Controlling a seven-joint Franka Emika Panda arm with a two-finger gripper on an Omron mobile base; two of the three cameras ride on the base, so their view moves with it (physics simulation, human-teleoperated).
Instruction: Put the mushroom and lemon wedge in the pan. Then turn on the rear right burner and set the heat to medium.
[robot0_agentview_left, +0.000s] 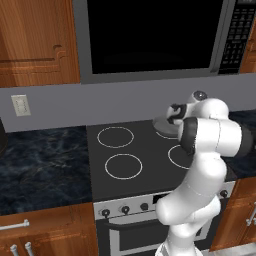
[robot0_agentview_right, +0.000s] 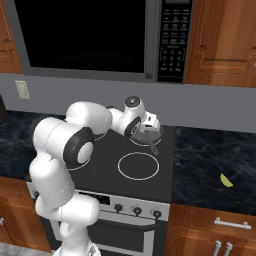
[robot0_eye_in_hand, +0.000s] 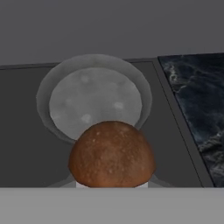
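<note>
Black stove glass lies below; my claw (robot0_agentview_right: 150, 125), nearly closed on the mushroom (robot0_eye_in_hand: 112, 154), should centre over the pan (robot0_eye_in_hand: 94, 103), lower, then release gently.

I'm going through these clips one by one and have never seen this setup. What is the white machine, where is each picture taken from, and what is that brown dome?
The white machine is a jointed robot arm on a driving base, in a rendered kitchen. Two pictures come from cameras on the base, behind the arm to its left and right. The third looks along its gripper.

The brown dome is the small brown-capped mushroom, shut in the gripper and held near the round shallow grey metal pan. The pan sits at the back right of the black glass stove, and nothing lies in it. The small yellow-green lemon wedge lies on the dark marbled counter right of the stove.
</note>
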